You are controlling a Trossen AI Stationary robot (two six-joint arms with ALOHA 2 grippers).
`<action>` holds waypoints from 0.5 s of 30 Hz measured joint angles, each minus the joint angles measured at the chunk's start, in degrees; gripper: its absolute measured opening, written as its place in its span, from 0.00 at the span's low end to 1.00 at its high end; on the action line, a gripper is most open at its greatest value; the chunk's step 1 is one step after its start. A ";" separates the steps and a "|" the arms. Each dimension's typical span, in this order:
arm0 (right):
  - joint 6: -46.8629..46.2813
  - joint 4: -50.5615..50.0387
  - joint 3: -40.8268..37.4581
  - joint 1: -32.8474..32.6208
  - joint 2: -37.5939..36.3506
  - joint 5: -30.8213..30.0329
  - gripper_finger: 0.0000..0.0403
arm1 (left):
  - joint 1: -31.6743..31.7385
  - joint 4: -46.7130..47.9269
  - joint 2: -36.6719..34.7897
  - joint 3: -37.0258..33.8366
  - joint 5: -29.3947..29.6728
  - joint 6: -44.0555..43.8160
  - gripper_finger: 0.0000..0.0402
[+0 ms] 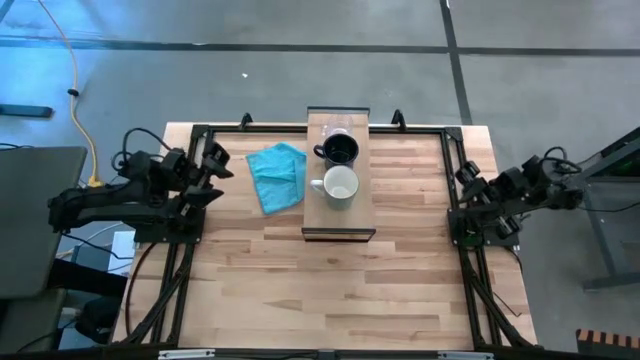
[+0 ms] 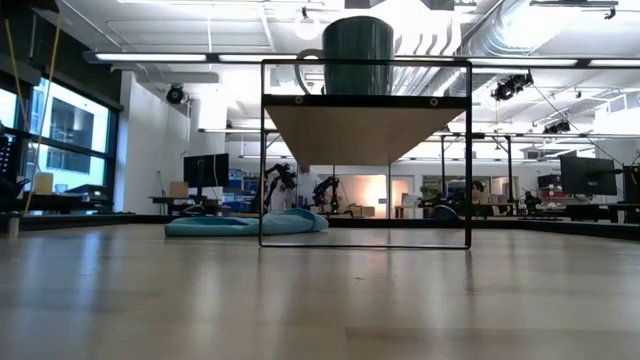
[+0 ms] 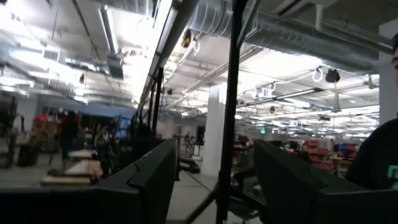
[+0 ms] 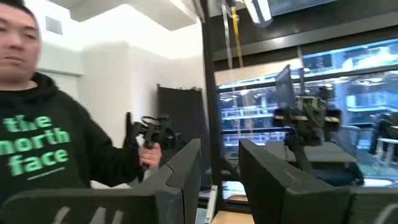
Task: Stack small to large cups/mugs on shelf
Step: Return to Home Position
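The light-wood shelf (image 1: 339,222) stands at the table's middle toward its far edge. On its top, in a row from far to near, stand a small clear glass cup (image 1: 335,128), a black handled mug (image 1: 341,150) and a white handled mug (image 1: 341,185), each upright on its base. In the low view the shelf (image 2: 365,100) shows from the front with a mug (image 2: 355,55) on it. My left gripper (image 1: 218,165) (image 3: 214,186) is open and empty at the table's left edge. My right gripper (image 1: 470,180) (image 4: 221,180) is open and empty at the right edge.
A crumpled teal cloth (image 1: 278,175) lies on the table just left of the shelf, and also shows in the low view (image 2: 245,224). A black frame runs round the table top. A person in a black hoodie (image 4: 56,149) stands near the table.
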State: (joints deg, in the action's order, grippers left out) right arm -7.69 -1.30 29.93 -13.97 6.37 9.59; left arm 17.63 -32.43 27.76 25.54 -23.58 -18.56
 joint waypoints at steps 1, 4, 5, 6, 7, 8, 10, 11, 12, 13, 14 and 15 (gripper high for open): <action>0.00 -0.02 -0.09 -0.01 -0.28 0.73 0.25 | 0.00 -0.58 0.08 -0.73 0.01 -0.71 0.50; -0.01 -0.06 -0.11 -0.01 -0.54 2.06 0.25 | 0.00 -1.98 0.28 -2.77 0.01 -2.65 0.50; 0.00 -0.32 -0.11 -0.01 -0.52 2.72 0.25 | 0.00 -2.69 0.29 -3.43 0.01 -3.32 0.50; -0.01 -0.83 -0.11 -0.01 -0.52 2.99 0.25 | 0.00 -3.68 0.48 -4.06 0.01 -3.99 0.50; -0.29 -1.73 -0.11 0.01 -0.54 3.07 0.25 | 0.00 -4.90 0.77 -4.67 -0.04 -4.46 0.50; -0.78 -2.89 -0.11 0.01 -0.52 3.07 0.25 | 0.00 -6.18 1.06 -5.23 -0.49 -4.96 0.50; -1.78 -4.39 -0.11 0.01 -0.50 3.03 0.25 | 0.02 -9.01 1.48 -6.51 -1.81 -6.09 0.50; -2.31 -4.66 -0.11 0.01 -0.50 3.05 0.25 | 0.02 -10.58 1.82 -7.03 -2.39 -6.51 0.50; -2.58 -4.88 -0.11 0.01 -0.50 3.12 0.25 | 0.02 -11.88 2.05 -7.55 -2.83 -6.99 0.50; -2.73 -5.15 -0.11 0.01 -0.50 3.55 0.25 | 0.02 -12.42 2.20 -8.09 -3.42 -7.42 0.50; -2.75 -5.39 -0.11 0.01 -0.50 4.11 0.25 | 0.02 -12.99 2.32 -8.64 -3.68 -7.78 0.50; -2.76 -5.41 -0.11 0.01 -0.50 4.47 0.25 | 0.02 -13.53 2.46 -9.14 -3.79 -8.33 0.50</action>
State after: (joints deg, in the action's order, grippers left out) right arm -10.45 -6.71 29.82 -13.96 5.87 14.07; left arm 17.65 -45.96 30.23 16.40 -27.37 -26.89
